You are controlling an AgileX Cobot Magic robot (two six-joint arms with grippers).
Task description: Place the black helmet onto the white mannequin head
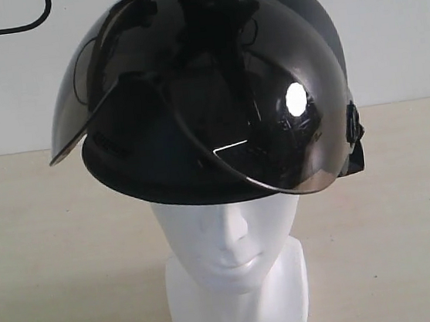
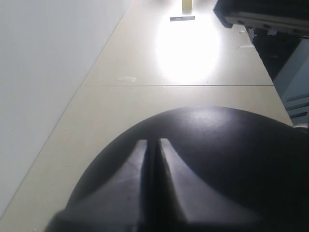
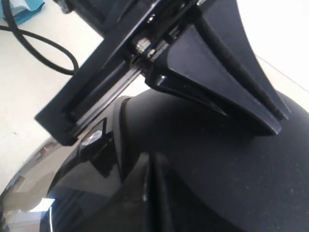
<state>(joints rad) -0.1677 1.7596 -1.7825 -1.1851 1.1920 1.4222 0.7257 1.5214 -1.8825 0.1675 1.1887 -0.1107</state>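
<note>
Exterior view: helmet (image 1: 209,107) sits on the head (image 1: 228,237) at dead centre, with the face showing from the nose down at 6 o'clock. Its brim hides the brow. The seat is not level: the brim runs from 9 o'clock down toward 4 o'clock. The visor (image 1: 273,123) is swung askew, its lower edge reaching 5 o'clock. Dark shapes behind the visor at 12 o'clock cannot be identified. The table (image 1: 46,250) lies all around the neck base.

Left wrist view: left gripper (image 2: 153,145) has its jaws together with only a thin slit between them, and nothing is held. The tips lie at the matte crown of the helmet; contact cannot be confirmed from here.

Right wrist view: right gripper (image 3: 152,188) has its jaws together and empty, low against the shell near the visor pivot (image 3: 94,139). The left gripper appears side-on, its tip touching the crown.

Assessment: the helmet lies directly beneath both sets of jaws, its front-to-back axis facing the exterior camera. Neither arm is clearly nearer. Placement appears nearly done. Levelling would likely need a push on the 9 o'clock side, and pressing off-centre risks tipping the head.
</note>
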